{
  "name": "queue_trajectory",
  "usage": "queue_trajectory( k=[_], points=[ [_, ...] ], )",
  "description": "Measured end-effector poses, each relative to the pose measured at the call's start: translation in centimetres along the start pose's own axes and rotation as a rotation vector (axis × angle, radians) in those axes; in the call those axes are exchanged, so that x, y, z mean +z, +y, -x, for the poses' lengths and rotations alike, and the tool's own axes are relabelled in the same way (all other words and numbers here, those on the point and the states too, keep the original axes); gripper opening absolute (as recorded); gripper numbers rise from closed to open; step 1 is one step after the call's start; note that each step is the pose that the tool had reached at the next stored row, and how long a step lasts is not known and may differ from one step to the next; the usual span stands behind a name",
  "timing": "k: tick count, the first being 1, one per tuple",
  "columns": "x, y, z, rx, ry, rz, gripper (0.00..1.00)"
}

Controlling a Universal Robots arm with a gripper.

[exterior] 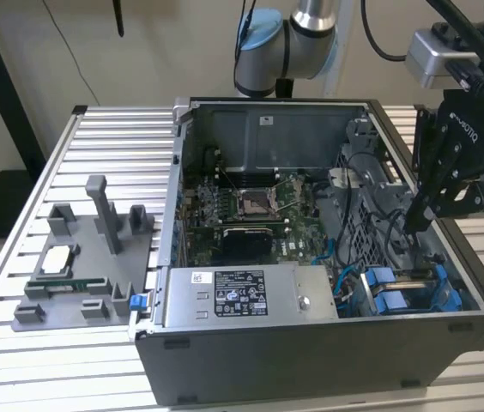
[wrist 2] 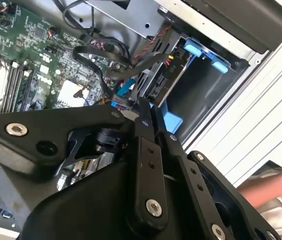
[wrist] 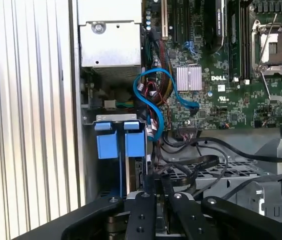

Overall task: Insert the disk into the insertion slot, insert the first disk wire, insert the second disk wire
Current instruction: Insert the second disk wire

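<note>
I saw the gripper (exterior: 415,225) with fingers pressed together inside the case, holding nothing I could make out; the disk (wrist: 121,156) sat in the insertion slot (exterior: 414,292) at its six to seven o'clock in the exterior view.

Your arm: black gripper on silver-and-blue joints

Your gripper (exterior: 420,225) was matte black, its linkage fingers (wrist 2: 145,165) studded with silver screws; black cables trailed from the arm (exterior: 298,39).

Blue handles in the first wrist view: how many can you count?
2. One blue handle sits beside the case wall; the other blue handle is right next to it, nearer the blue cable. Others may be hidden.
</note>
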State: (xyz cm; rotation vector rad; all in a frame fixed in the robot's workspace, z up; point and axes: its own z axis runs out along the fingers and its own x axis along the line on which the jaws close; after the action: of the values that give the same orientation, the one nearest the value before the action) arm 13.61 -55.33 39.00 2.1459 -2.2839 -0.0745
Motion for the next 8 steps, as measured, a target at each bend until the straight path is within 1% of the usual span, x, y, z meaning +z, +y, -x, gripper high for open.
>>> queue_trajectory(
  k=[8],
  points=[
    [0.0, 0.0, -0.01, 0.0, 0.0002, 0.0, 0.0]
  ],
)
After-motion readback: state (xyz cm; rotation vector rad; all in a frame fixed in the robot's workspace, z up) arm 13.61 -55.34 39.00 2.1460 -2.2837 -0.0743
